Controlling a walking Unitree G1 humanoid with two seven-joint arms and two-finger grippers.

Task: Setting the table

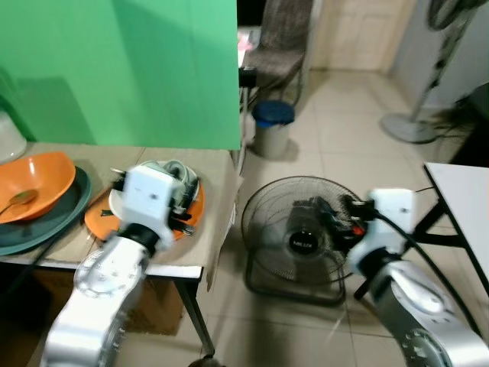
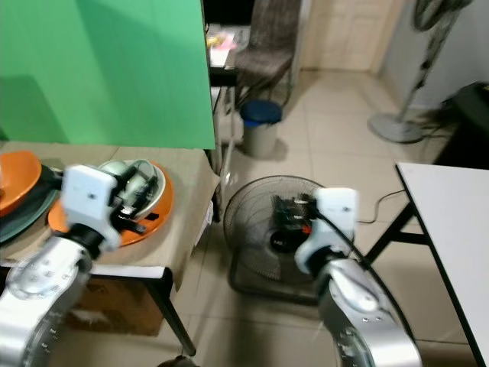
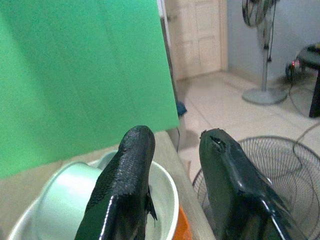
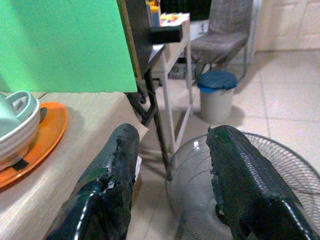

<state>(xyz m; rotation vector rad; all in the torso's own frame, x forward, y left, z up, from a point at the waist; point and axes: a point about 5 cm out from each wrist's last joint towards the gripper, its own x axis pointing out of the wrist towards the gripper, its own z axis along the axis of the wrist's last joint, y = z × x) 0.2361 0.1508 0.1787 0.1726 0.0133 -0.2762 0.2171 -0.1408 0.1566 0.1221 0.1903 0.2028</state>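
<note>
- Hovering over the stack of dishes, the left gripper (image 3: pixel 172 165) has its fingers parted and holds nothing.
- The pale green mug (image 3: pixel 67 197) lies tipped inside the white bowl (image 3: pixel 167 197) on the flat orange plate (image 1: pixel 99 218), directly under this gripper; its mouth seems to face the robot.
- The right gripper (image 4: pixel 172 170), also parted and empty, is beside the table (image 4: pixel 75 155), above the floor fan (image 1: pixel 294 237), so the left arm is nearer.

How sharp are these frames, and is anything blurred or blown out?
Both eye views are soft with motion blur: the left gripper over the pale green mug smears, and its white wrist housing glares. The wrist views are sharper; the right gripper fingers show crisp texture above the black floor fan.
</note>
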